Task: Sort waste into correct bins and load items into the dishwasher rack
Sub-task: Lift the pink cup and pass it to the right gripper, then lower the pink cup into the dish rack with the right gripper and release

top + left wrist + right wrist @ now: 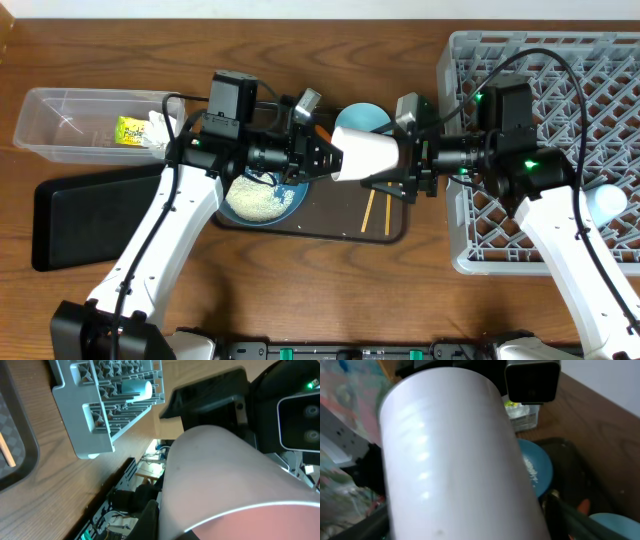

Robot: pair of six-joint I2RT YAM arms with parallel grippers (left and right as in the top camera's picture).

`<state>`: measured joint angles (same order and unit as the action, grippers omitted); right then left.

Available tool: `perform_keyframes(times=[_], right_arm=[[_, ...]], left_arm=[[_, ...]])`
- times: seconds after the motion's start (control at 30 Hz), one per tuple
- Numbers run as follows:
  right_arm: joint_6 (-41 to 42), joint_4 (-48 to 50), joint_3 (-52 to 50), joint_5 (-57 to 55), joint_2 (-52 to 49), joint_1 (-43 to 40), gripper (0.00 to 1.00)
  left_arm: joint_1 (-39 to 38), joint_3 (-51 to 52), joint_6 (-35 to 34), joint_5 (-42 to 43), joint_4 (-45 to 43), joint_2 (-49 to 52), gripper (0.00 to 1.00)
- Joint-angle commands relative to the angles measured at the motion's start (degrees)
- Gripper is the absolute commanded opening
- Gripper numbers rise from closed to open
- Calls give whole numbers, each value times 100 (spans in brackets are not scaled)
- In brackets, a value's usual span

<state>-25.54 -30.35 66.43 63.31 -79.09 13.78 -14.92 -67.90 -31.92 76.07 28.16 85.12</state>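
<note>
— Above the brown serving tray (340,228), held off its surface, I have the small white-pink cup (365,153) lying on its side. Its long axis runs from one arm to the other.

— Who has it?

— My left gripper (322,158) is clamped on the end facing it. The right gripper (412,165) sits at the opposite end, with its fingers either side of the cup wall. That wrist view is about half white cup, so I can't tell whether those jaws have bitten or merely stand around it.

— And the rack?

— The dishwasher rack (600,60) lies on the right arm's side, so that arm is the nearer one. I judge this to be a handover. The cup is straight ahead of the right jaws, in line with them. I'd want that grip firm before the left lets go. Otherwise the cup drops toward the chopsticks (368,210) and the dark blue plate-bowl (297,198) with its loose white rice (258,203).
</note>
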Motion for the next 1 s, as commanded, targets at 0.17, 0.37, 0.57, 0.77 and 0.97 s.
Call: perform_keyframes(times=[0.17,0.37,0.57,0.77,0.97], right_arm=[[225,181,55,188,7,66,66],[238,273,55,190,11,66,60],[238,275,55,247,11,66,57],[238,625,55,450,11,66,65],[243,776,55,557,11,68,63]], left_arm=[[-4,-90,-13,79,0,39,7],[-4,-90,-11,37,-2,39,13],[-4,-90,-11,-70,0,39,15],[-4,-90,-11,-68,0,39,15],[-4,-90,-13,-68,0,39,15]])
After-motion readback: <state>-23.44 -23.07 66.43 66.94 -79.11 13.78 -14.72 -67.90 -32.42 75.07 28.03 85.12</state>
